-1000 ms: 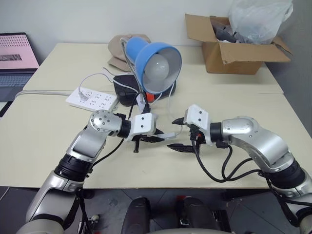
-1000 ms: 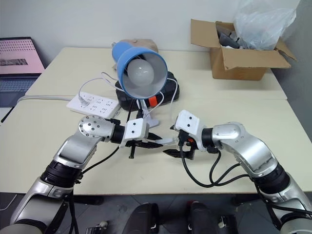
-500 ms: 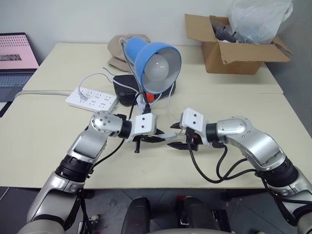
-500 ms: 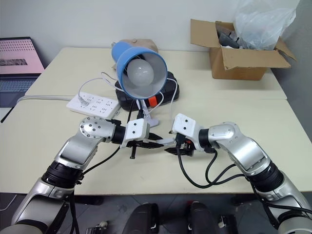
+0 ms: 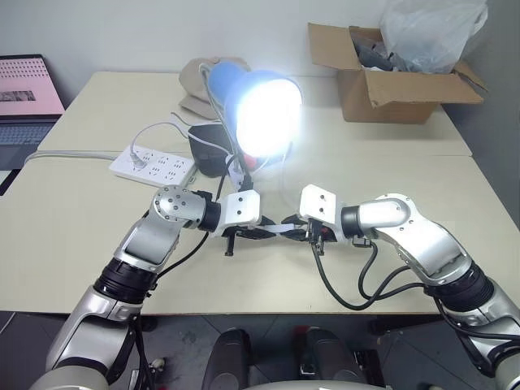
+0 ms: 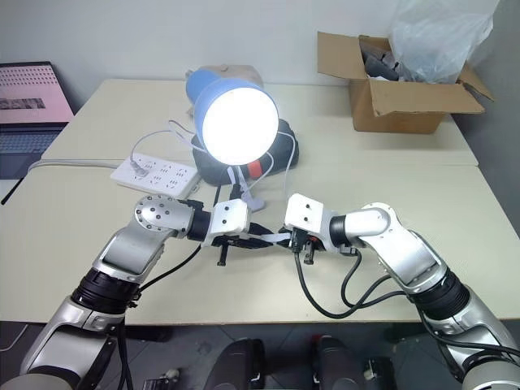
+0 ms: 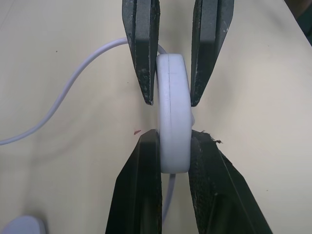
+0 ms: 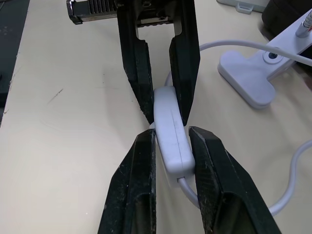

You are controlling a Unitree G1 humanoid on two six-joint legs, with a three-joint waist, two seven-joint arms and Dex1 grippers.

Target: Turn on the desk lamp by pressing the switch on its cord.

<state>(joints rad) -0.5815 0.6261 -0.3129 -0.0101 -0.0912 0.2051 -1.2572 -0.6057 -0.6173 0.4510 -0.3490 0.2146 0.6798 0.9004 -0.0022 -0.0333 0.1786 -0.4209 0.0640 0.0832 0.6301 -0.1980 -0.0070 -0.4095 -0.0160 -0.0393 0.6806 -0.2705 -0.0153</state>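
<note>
**Lamp lit, both grippers pinched on the cord switch**

I see no brand or readable label anywhere; the only screen, a laptop [image 5: 28, 101] at the far left, shows a pink page whose writing I cannot make out.

Nearest me, over the front part of the cream table [image 5: 65, 244], my two grippers meet tip to tip. The left gripper [image 7: 174, 141] is clamped narrow on the switch [image 7: 172, 117], its black fingers [image 7: 141, 195] pressed to both flat sides of the slim white body. The right gripper [image 8: 171, 134] comes in from the opposite end and is closed narrow on the same switch, pads tight against it. The switch is held just above the tabletop, near the table's middle, a little in from the front edge.

The cord [image 7: 63, 92] leaves the switch in a loose curve over the table surface; another stretch loops round toward the lamp's white clip base [image 8: 253, 80], which lies just beyond the grippers.

Farther back, the desk lamp [image 6: 236, 118] stands with its blue shade facing me and the bulb glowing bright white. Left of it lies a white power strip [image 5: 153, 164] with a plug in it; behind the lamp sits a dark pouch [image 5: 207, 146].

Open table stretches to the left and right of my arms. At the far right corner stands an open cardboard box [image 5: 390, 77] with a clear plastic bag [image 5: 435, 32] sticking out.
</note>
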